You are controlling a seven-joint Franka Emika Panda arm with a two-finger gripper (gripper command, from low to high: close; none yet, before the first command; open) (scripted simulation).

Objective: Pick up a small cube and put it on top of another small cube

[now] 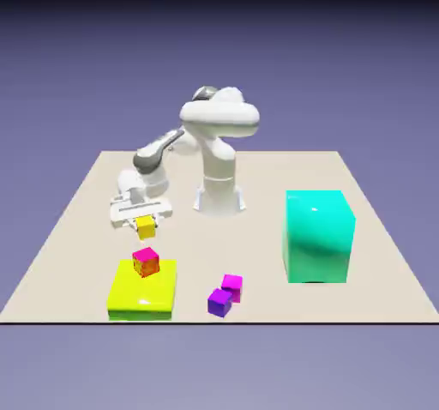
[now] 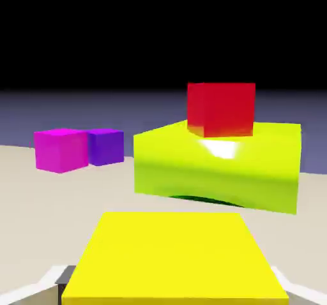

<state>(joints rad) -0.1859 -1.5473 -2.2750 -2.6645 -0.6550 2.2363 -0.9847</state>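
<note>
Yellow cube was gripped betw. fingers of gripper; grasp apparently done, but stacking on another sm. cube was left to do.

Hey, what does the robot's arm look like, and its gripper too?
The arm is glossy white, built of rounded, tube-like segments, with dark grey parts at some joints and a flared white base. The gripper has a wide white body with two small fingers. I see no clear markings or cables.
</note>
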